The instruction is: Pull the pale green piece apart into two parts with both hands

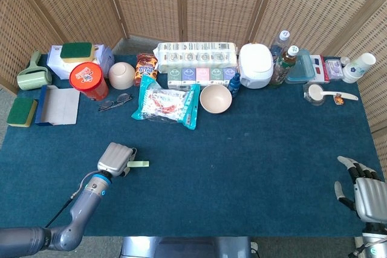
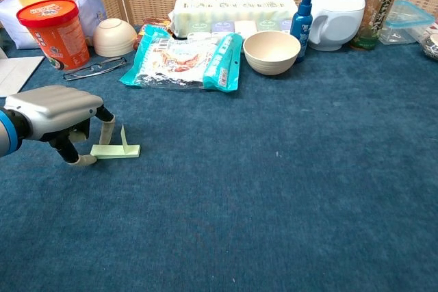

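1. The pale green piece [image 2: 115,149] lies flat on the blue table cloth [image 2: 287,189], toward the robot's left and about midway between the front and back edges. Its long axis runs left to right across the table. One end points at the left hand [image 2: 55,110], the other toward open cloth. A thin upright fin rises from it partway along, seen in the chest view.
2. In the head view the piece [image 1: 139,164] shows as a short pale bar jutting out rightward from beside the left hand [image 1: 115,158].
3. A wide stretch of bare cloth opens to the right of the piece and in front of it. The nearest things behind it are the glasses [image 2: 94,69] and the snack bag [image 2: 183,55], both well apart from it. The front table edge is well below the left hand in the head view.
4. The left hand sits palm down over the cloth, back plate level, fingers [image 2: 108,128] curled downward. Its fingertips are at the near end of the piece; one lower fingertip touches that end. I cannot tell whether the hand actually grips it.
5. The right hand [image 1: 361,190] is at the far right front corner, well apart from the piece, its fingers spread and holding nothing.
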`<move>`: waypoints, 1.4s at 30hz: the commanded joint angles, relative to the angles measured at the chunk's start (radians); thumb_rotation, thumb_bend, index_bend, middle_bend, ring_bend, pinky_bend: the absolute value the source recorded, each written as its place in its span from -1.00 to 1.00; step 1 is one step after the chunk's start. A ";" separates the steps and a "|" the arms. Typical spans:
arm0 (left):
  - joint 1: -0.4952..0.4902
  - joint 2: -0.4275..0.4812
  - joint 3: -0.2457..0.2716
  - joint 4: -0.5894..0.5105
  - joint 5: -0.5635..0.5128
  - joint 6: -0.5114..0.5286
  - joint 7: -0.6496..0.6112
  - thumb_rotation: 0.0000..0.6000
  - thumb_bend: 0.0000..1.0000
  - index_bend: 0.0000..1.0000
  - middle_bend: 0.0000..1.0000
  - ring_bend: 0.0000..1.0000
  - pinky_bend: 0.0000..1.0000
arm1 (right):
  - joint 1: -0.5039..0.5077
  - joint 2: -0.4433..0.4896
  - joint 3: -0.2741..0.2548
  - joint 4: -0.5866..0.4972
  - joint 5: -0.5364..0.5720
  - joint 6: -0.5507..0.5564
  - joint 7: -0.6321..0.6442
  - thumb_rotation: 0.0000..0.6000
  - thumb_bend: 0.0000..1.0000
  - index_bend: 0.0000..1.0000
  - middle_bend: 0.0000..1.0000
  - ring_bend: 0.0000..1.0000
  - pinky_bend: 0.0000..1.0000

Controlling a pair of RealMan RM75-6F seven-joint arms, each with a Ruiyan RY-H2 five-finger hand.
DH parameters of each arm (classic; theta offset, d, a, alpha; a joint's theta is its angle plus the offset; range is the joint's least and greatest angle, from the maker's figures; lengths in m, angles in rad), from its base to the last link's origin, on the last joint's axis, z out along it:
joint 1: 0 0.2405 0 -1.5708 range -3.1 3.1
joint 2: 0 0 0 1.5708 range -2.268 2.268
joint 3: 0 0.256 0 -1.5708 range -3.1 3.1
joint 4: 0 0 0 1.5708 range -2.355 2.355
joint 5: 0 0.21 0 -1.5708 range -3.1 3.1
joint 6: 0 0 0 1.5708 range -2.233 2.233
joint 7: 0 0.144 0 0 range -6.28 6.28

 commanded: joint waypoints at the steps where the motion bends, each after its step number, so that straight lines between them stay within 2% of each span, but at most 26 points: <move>1: -0.004 -0.002 0.002 0.005 0.000 0.001 0.000 1.00 -0.29 0.15 1.00 1.00 1.00 | -0.001 0.000 0.000 0.000 -0.001 0.001 0.002 1.00 -0.06 -0.60 -0.44 -0.49 -0.42; 8: -0.007 0.013 -0.001 0.013 0.062 0.013 -0.050 1.00 -0.17 0.34 1.00 1.00 1.00 | -0.003 -0.001 0.000 0.001 -0.005 0.005 0.006 1.00 -0.06 -0.60 -0.44 -0.49 -0.42; 18: -0.009 0.167 -0.022 -0.021 0.220 -0.007 -0.224 1.00 -0.15 0.52 1.00 1.00 1.00 | 0.012 -0.019 0.002 0.001 -0.016 -0.010 0.023 1.00 -0.06 -0.60 -0.44 -0.49 -0.42; 23: -0.010 0.289 -0.050 -0.080 0.268 -0.038 -0.353 1.00 -0.15 0.54 1.00 1.00 1.00 | 0.033 -0.026 0.004 -0.009 -0.042 -0.022 0.048 1.00 -0.06 -0.60 -0.44 -0.49 -0.42; 29: -0.037 0.422 -0.065 -0.128 0.277 -0.141 -0.461 1.00 -0.15 0.53 1.00 1.00 1.00 | 0.074 -0.042 -0.005 -0.034 -0.084 -0.064 0.107 1.00 -0.06 -0.63 -0.44 -0.48 -0.41; 42: -0.091 0.551 -0.072 -0.174 0.351 -0.258 -0.561 1.00 -0.15 0.53 1.00 1.00 1.00 | 0.176 -0.120 0.004 -0.056 -0.138 -0.137 0.330 1.00 -0.06 -0.66 -0.44 -0.45 -0.35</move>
